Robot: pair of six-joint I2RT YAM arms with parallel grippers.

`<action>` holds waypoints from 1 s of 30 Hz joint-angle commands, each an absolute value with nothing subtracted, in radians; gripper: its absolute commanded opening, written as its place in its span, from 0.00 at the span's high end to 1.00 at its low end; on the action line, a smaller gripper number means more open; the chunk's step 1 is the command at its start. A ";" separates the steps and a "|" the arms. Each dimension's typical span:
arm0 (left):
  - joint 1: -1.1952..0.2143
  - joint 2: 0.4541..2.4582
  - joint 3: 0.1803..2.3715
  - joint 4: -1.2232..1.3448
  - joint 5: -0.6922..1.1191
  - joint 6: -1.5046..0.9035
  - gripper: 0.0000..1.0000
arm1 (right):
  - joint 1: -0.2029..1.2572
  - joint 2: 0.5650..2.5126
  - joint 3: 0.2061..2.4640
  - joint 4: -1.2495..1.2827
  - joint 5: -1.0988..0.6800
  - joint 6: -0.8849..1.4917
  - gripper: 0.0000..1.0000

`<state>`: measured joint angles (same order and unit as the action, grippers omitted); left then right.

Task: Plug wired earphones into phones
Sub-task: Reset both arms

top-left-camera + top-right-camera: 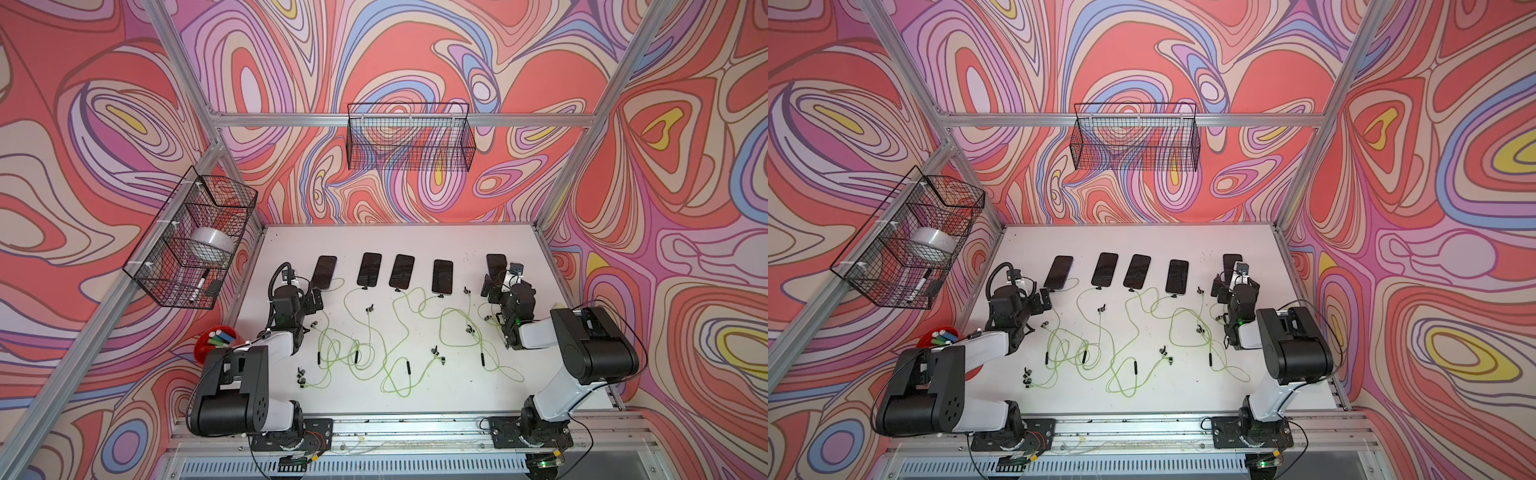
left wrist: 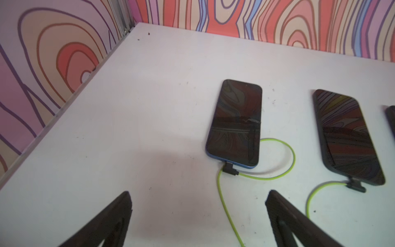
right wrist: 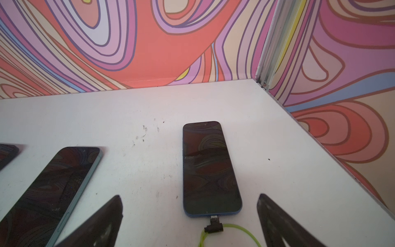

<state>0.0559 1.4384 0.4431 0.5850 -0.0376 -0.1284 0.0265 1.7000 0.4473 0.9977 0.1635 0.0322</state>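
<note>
A: Starting at the left. What is the left tool (image 2: 198,196) doing?

B: Hanging over the bare white table (image 2: 149,107). Its black fingers are standing wide apart and gripping nothing. It is sitting just beside the near end of the leftmost flat black glossy phone (image 2: 235,122).

A: Is that phone carrying a cable?

B: Yes. A small dark angled plug (image 2: 229,169) is sitting in its near edge, and the thin yellow-green earphone cable (image 2: 219,188) is looping away beside it. The second phone (image 2: 348,139) is showing the same.

A: And the middle of the row?

B: In both top views five phones are lying in a row across the far half of the table, screens up. The third phone (image 1: 401,272) and the fourth phone (image 1: 442,276) are each showing a dark plug at the near edge. Cables, dark earbuds and black remote sticks are sprawling in tangled loops on the near half.

A: Right end?

B: The fifth phone (image 3: 209,169) is closing the row. Its plug (image 3: 213,226) is touching the near edge, with a sliver of bright metal showing. The right tool (image 3: 190,196) is holding its fingers wide apart, one on each side of that end, clamping nothing.
</note>
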 commanded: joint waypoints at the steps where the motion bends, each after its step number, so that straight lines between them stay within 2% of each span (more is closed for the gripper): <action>1: 0.067 1.442 0.443 0.657 -0.019 -0.106 0.00 | 0.021 1.712 0.435 1.020 0.161 0.042 0.02; 6: 0.054 1.469 0.428 0.716 0.039 -0.068 0.00 | 0.021 1.712 0.440 1.010 0.166 0.045 0.02; 7: 0.037 1.501 0.402 0.780 0.027 -0.051 0.00 | 0.021 1.712 0.440 1.011 0.166 0.045 0.02; 8: 0.026 1.564 0.347 0.989 0.003 -0.046 0.00 | 0.021 1.710 0.436 1.018 0.165 0.046 0.01; 9: 0.026 1.540 0.326 0.997 -0.013 -0.060 0.00 | 0.020 1.710 0.432 1.024 0.163 0.046 0.02; 10: 0.026 1.490 0.332 0.891 -0.053 -0.080 0.00 | 0.019 1.710 0.432 1.026 0.164 0.047 0.02; 12: 0.028 1.555 0.302 1.057 -0.056 -0.073 0.00 | 0.020 1.711 0.432 1.025 0.168 0.047 0.02; 14: 0.028 1.505 0.344 0.886 -0.058 -0.084 0.00 | 0.020 1.712 0.442 1.006 0.177 0.053 0.02; 16: 0.020 1.549 0.356 0.943 -0.046 -0.061 0.00 | 0.018 1.713 0.454 0.984 0.182 0.056 0.02; 18: 0.019 1.519 0.370 0.861 -0.043 -0.067 0.00 | 0.018 1.713 0.455 0.986 0.185 0.055 0.02; 20: 0.018 1.544 0.350 0.946 -0.045 -0.059 0.00 | 0.018 1.713 0.456 0.984 0.184 0.055 0.02; 30: 0.012 1.536 0.382 0.869 0.042 -0.018 0.00 | 0.018 1.713 0.456 0.982 0.185 0.056 0.02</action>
<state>0.0185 1.5299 0.3637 0.8616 0.0086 -0.0475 0.0246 1.7000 0.4450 0.9871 0.1688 0.0463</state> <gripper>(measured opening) 0.998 0.985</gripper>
